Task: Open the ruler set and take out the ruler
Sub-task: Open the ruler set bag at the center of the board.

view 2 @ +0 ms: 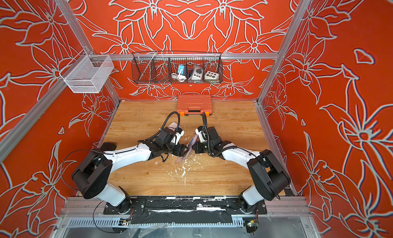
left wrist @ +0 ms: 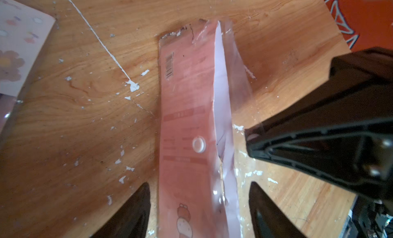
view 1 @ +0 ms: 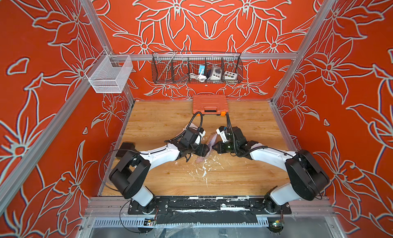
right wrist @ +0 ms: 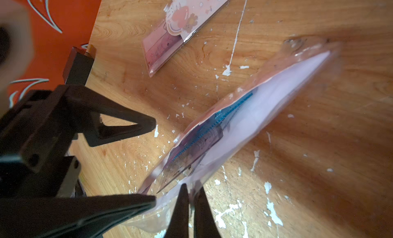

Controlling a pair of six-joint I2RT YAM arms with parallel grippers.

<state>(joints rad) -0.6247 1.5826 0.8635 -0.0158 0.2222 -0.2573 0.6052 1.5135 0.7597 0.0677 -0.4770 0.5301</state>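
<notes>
Right pincer [right wrist: 192, 190] clamped on ruler set [left wrist: 185, 120]; left pincer [left wrist: 200, 188] apart, straddling it. Ruler [right wrist: 204, 139] not yet out.

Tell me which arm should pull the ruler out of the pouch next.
Probably left. The left gripper stands open astride the pouch, while the right gripper is shut on the pouch's edge, holding it.
</notes>
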